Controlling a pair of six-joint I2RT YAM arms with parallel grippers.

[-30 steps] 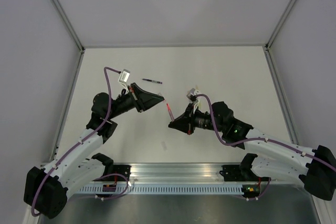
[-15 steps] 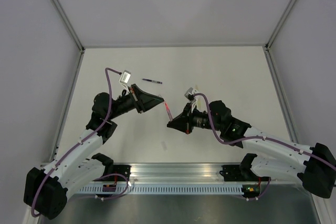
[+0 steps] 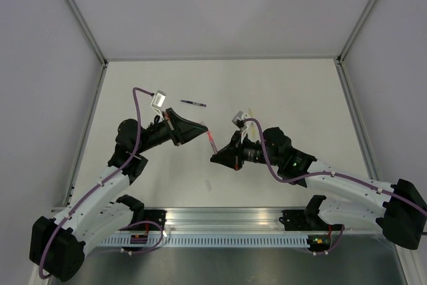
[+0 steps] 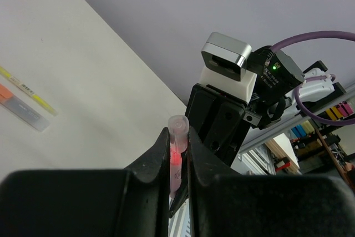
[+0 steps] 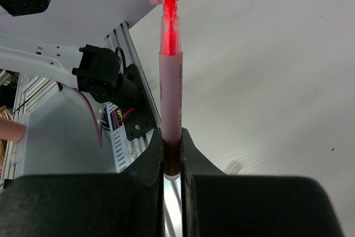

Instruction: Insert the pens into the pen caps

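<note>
Table (image 3: pixel 293 88): off-white, flat, matte.

Lying on it:
1. Dark pen (image 3: pixel 193 103), flat, beyond the left jaws and well apart from them.
2. Yellow pen (image 4: pixel 28 89), flat, far to the left of the left jaws in the left wrist view.
3. Grey strip with an orange end (image 4: pixel 21 108), just beside the yellow pen and parallel to it; kind not discernible.
4. Red speck (image 5: pixel 331 149), to the right of the right jaws.

A white table (image 3: pixel 287 91) sits between pale grey walls (image 3: pixel 220 5), an aluminium rail (image 3: pixel 227 216) along its near edge.

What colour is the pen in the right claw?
Red-pink pen, clearest in right wrist view.
</note>
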